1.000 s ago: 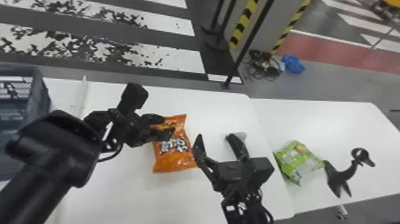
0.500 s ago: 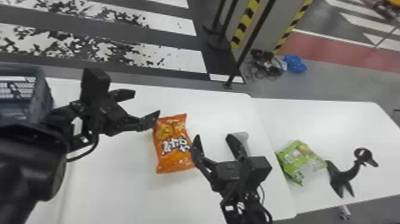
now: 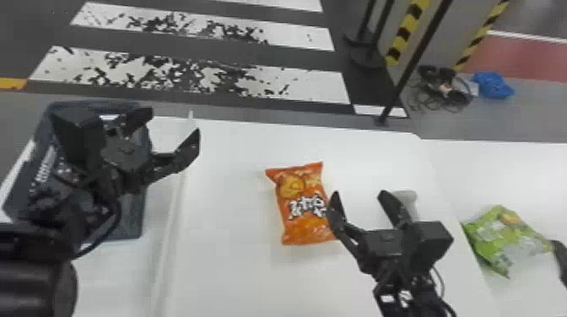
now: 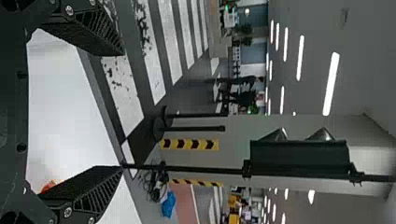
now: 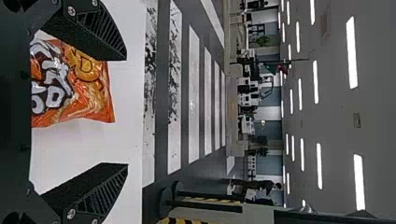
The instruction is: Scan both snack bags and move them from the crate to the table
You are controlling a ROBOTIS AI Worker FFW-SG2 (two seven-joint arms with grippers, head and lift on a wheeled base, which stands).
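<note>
The left gripper (image 3: 172, 126) stands open at the left in the head view, over the side of the dark blue crate (image 3: 133, 221), whose inside its arm largely hides. An orange snack bag (image 3: 301, 210) lies flat on the white table, between the two grippers. Close to that bag's right edge is the right gripper (image 3: 359, 194), open. A green snack bag (image 3: 500, 240) rests farther right. In the left wrist view, the left gripper (image 4: 123, 109) has nothing between its fingertips. The right gripper (image 5: 126, 112) in the right wrist view has the orange bag (image 5: 93, 105) beside one finger.
A small grey-white object (image 3: 408, 200) sits behind the right gripper's finger. Part of a black object (image 3: 560, 258) shows beside the green bag at the right edge. A raised white strip (image 3: 168, 227) runs between crate and orange bag. Beyond the table stands a black pole (image 3: 415, 59).
My left gripper has moved left, away from the orange bag to the crate. The head view has turned left, bringing more of the crate in. The right gripper and both bags have kept their places.
</note>
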